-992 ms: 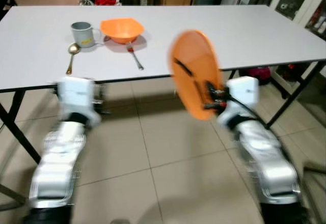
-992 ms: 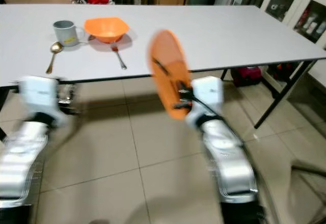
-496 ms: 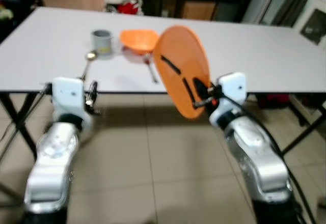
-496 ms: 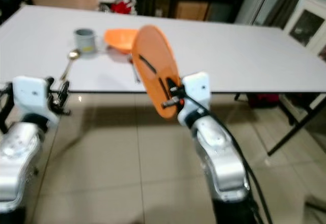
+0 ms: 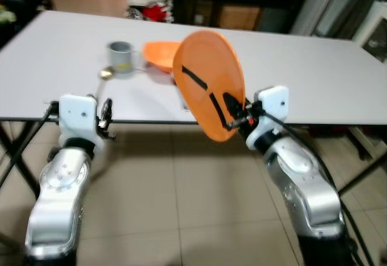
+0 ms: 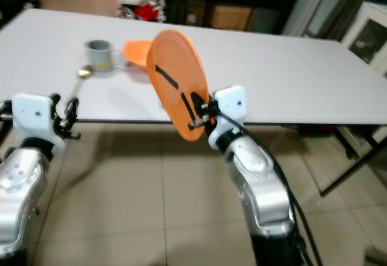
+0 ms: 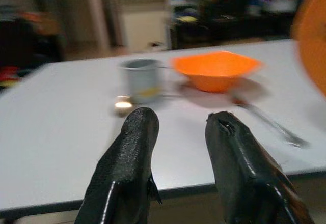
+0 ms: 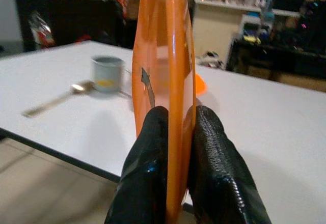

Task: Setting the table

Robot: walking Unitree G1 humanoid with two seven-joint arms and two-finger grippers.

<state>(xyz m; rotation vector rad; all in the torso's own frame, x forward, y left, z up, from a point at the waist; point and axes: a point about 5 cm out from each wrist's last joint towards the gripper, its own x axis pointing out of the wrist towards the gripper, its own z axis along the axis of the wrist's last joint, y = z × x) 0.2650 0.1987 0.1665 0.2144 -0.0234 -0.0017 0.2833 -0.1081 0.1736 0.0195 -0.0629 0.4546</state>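
Right gripper (image 8: 173, 132) pinches orange plate (image 5: 208, 84) by its rim, edge-on — looks light, rigid, glossy, so may slip. Left gripper (image 7: 178, 132) fingers apart, empty, facing white table (image 5: 302, 66).

Count, items before me:
- Table (image 5: 314, 72): one, white.
- Orange plate (image 5: 208, 81): one, clamped upright in my right gripper (image 8: 175, 132).
- Orange bowl (image 7: 216, 70): one, on table.
- Grey mug (image 5: 120, 56): one.
- Spoon (image 8: 53, 98): one.
- Fork (image 7: 270, 123): one.
- Grippers: two; my left gripper (image 7: 181, 132) empty, fingers apart.
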